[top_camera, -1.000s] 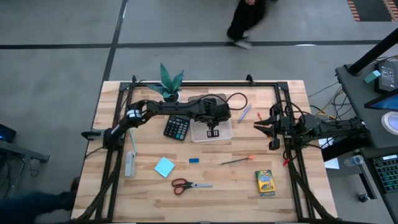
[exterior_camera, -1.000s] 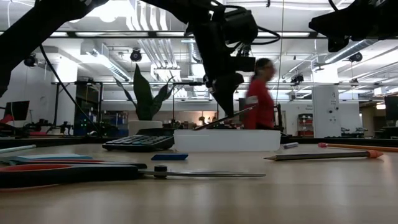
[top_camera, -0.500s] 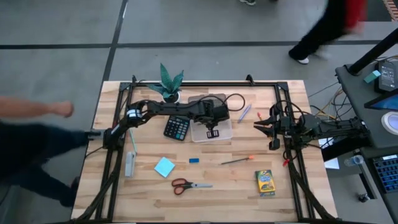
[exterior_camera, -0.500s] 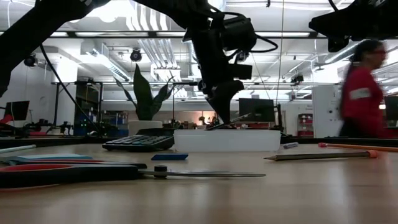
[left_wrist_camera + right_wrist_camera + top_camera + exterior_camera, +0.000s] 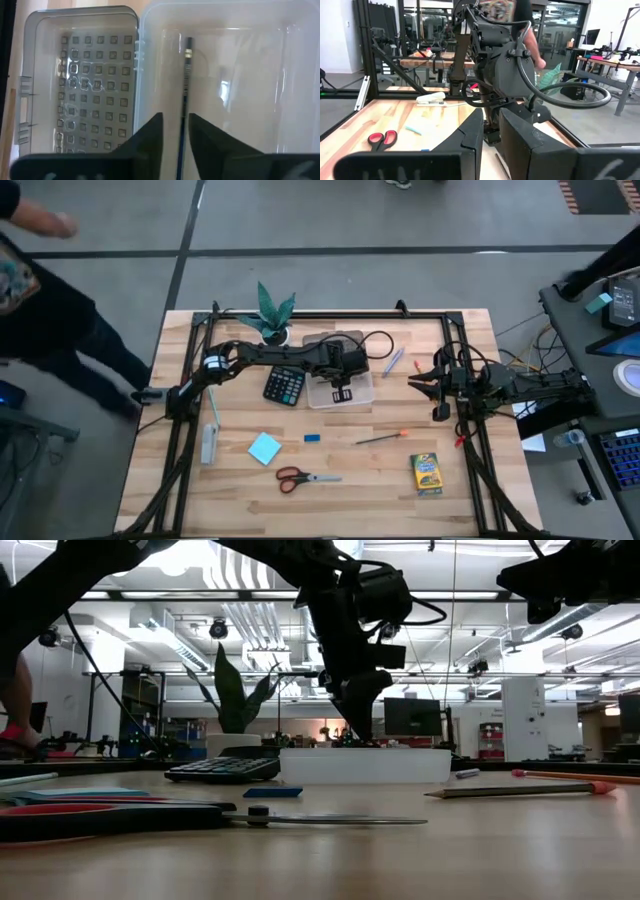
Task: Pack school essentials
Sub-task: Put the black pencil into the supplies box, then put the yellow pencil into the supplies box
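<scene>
My left gripper [image 5: 341,392] [image 5: 176,125] hangs open over the clear plastic box [image 5: 340,388] [image 5: 365,766], fingers pointing down. A thin dark pen [image 5: 185,85] lies on the box floor, in line with the gap between my fingers. Near the table's near edge lie the red-handled scissors [image 5: 303,477], light-blue note pad [image 5: 265,448], blue eraser [image 5: 312,438], an orange-tipped pencil [image 5: 382,438] and the crayon box [image 5: 427,472]. Two more pens [image 5: 392,362] lie right of the box. My right gripper [image 5: 433,387] [image 5: 491,125] waits at the table's right side, open.
The box's grey lid [image 5: 80,75] lies open on the far side of the box. A calculator [image 5: 284,385] sits just left of the box, and a potted plant [image 5: 272,315] stands at the far edge. A white stapler [image 5: 208,445] lies on the left. A person passes at the far left.
The pen was tilted at my left fingertips above the box rim. It has sunk below the rim and no longer shows in the low view. My left gripper came down a little over the box. People walked past beyond the table's far edge.
</scene>
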Motion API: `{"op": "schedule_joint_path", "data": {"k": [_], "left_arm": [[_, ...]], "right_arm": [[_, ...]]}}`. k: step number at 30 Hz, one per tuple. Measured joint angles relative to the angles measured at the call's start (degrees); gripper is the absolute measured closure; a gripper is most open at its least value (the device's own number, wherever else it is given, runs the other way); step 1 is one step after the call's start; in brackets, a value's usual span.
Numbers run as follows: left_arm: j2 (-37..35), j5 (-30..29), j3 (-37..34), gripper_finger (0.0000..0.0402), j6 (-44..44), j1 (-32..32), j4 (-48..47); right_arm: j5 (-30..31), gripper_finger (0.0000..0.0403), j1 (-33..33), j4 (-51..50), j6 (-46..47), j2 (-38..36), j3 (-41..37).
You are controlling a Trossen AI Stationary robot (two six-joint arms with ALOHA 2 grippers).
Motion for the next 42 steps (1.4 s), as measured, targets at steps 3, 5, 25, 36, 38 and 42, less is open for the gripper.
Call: {"op": "schedule_joint_path", "data": {"k": [3,5,25,36,38,42], "left_arm": [[-0.01,0.0,0.18,0.0292,0.01,0.0,-0.43],[-0.43,0.0,0.24,0.028,0.01,-0.08,-1.15],[-15.38,-0.25,-4.7,0.0272,9.63,-13.96,4.12],[-31.91,-1.84,-28.62,0.0272,12.1,-16.0,24.86],[-35.43,-4.16,-33.01,0.0272,13.47,-15.93,29.46],[-41.86,-8.42,-41.27,0.0272,17.15,-15.9,39.17]], "right_arm": [[0.0,0.0349,-0.01,0.0,-0.01,0.0,0.0],[0.01,0.0349,-0.02,-0.02,-0.01,0.0,0.0],[0.33,0.0349,-0.02,-0.06,5.43,0.82,0.0],[0.28,0.0349,0.01,-1.73,16.17,6.16,-0.07],[0.64,0.0349,0.0,-0.99,18.1,7.89,-0.07],[2.36,0.0349,0.0,2.02,21.76,10.93,-0.07]]}}
